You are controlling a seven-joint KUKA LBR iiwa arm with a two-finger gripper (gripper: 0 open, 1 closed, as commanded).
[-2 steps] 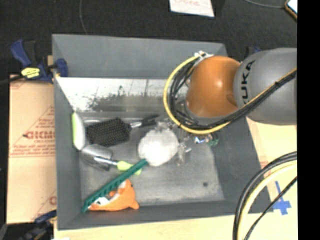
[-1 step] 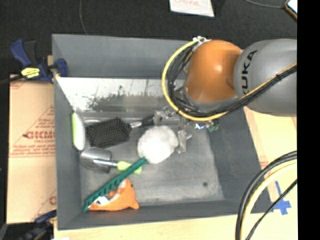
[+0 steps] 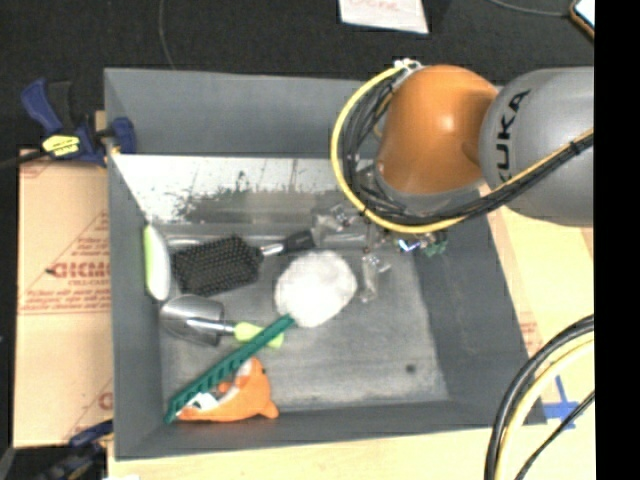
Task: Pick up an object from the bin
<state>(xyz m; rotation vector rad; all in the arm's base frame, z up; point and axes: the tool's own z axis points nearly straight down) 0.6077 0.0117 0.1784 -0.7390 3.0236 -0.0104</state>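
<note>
My gripper (image 3: 368,270) hangs below the arm's orange cover near the middle of the bin, at the right edge of a white fluffy puff (image 3: 314,288). Left of the puff lies a black hairbrush (image 3: 214,265), its handle pointing towards the gripper. A green comb (image 3: 228,366) lies slantwise below the puff. Nothing shows held in the gripper.
Along the left wall lies a pale green and white stick. A silver scoop (image 3: 192,319) with a yellow-green handle lies by the comb, and an orange soft thing (image 3: 245,400) sits in the front left corner. The arm and cables cover the bin's back right.
</note>
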